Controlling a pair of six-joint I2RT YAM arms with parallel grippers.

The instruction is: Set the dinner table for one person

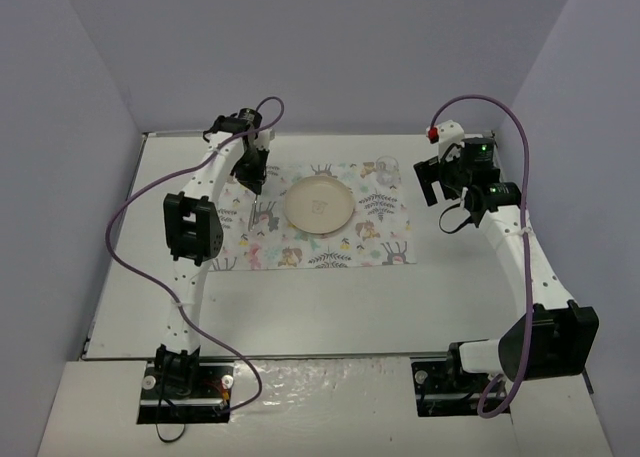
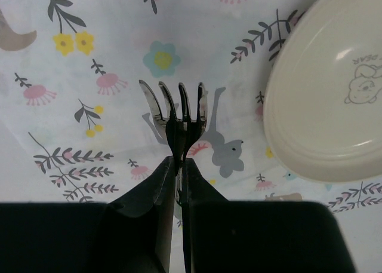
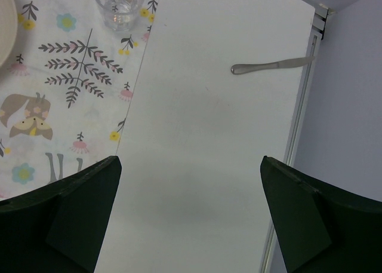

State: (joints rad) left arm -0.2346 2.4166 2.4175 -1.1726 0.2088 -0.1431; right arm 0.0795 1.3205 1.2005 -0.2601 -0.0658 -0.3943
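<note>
Fork (image 2: 176, 120) pinched at the neck in the closed left jaws, hanging over the printed cloth (image 2: 89, 64) beside the plate (image 2: 325, 106): a thin grip, so it may swivel and land crooked or clip the rim. Meanwhile the right jaws gape empty above the desk (image 3: 203, 135) (which spreads under everything); only "DEAR" reads on the plate.

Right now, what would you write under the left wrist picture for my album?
The left gripper pinches a fork over the flowery cloth, with the cream plate to its side.
</note>
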